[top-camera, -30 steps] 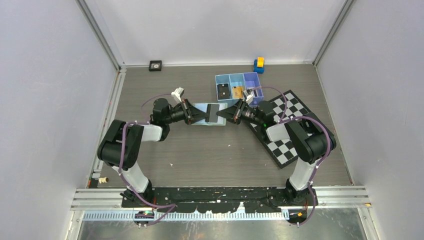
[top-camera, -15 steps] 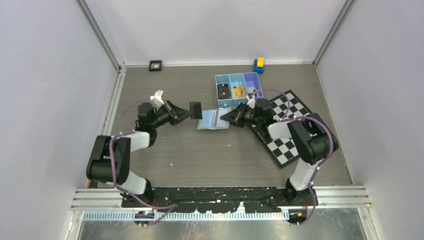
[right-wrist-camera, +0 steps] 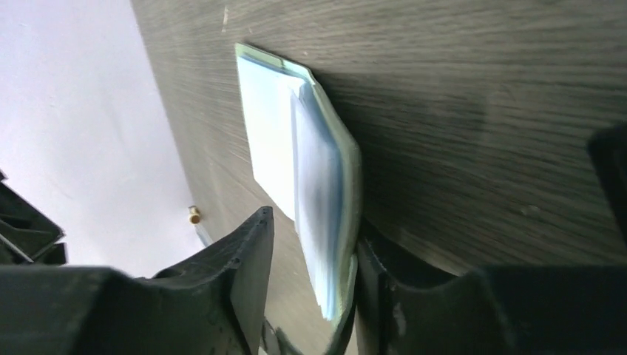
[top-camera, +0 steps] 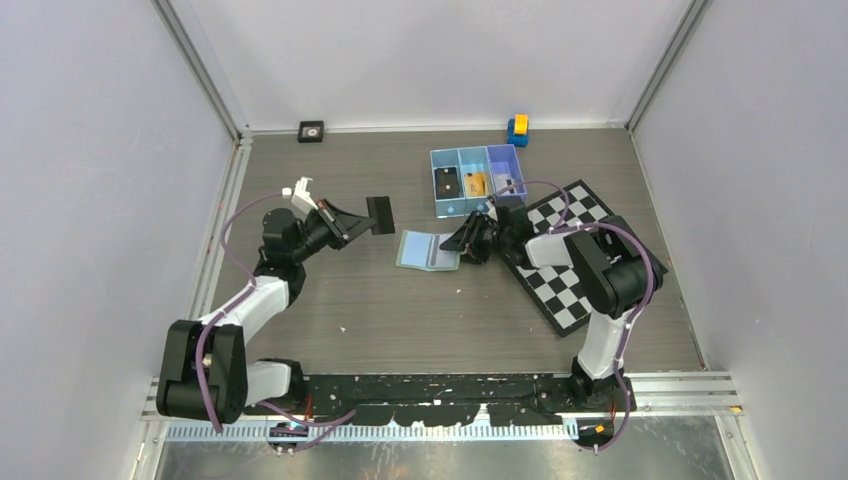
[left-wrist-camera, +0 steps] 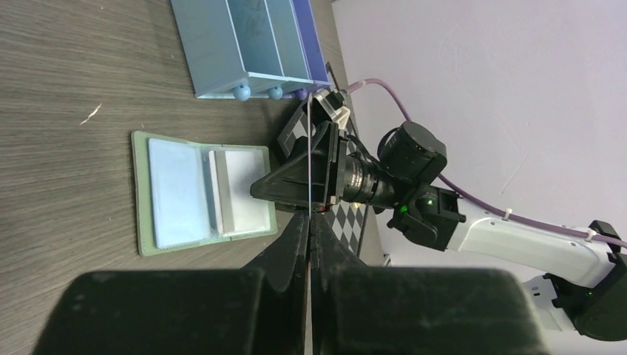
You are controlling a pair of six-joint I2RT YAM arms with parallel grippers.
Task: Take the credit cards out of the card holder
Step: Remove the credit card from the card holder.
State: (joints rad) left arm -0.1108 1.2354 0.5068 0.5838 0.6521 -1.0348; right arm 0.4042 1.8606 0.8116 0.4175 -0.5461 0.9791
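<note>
The left gripper, pinching the black card, had pulled it well clear of the open wallet on the table, while the right gripper had slackened its fingers around the wallet's edge.

Top view: bright, even overhead light, sharp throughout; faint soft shadows on the table around the wallet. Left wrist view: wallet crisp, left gripper's fingers below it a black defocused mass, wall right of it washed pale. Right wrist view: wallet's near edge blurred, wood grain beyond it sharp, right gripper's fingers flanking it dark, underexposed.
</note>
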